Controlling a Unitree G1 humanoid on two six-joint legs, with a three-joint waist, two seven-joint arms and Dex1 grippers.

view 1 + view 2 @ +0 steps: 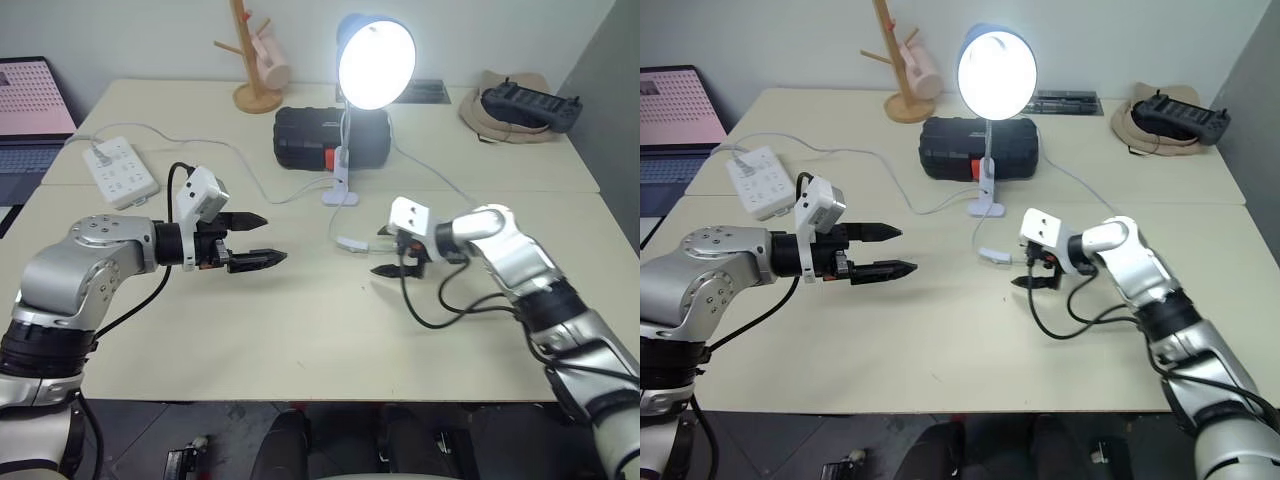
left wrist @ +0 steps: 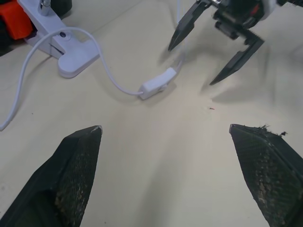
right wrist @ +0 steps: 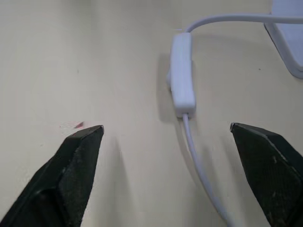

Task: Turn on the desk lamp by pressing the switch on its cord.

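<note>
White switch [image 3: 182,75] on cord [image 3: 201,165] lies free, no legible writing; desk lamp [image 1: 375,60] lit; right gripper [image 1: 392,252] and left gripper [image 1: 258,240] spread, empty.

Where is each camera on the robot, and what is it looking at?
Head eyes: look forward and down at the table, lit desk lamp, both arms.
Left wrist: past its own open left gripper at the switch and open right gripper.
Right wrist: between its fingers at the switch and cord.
All share the switch.
</note>
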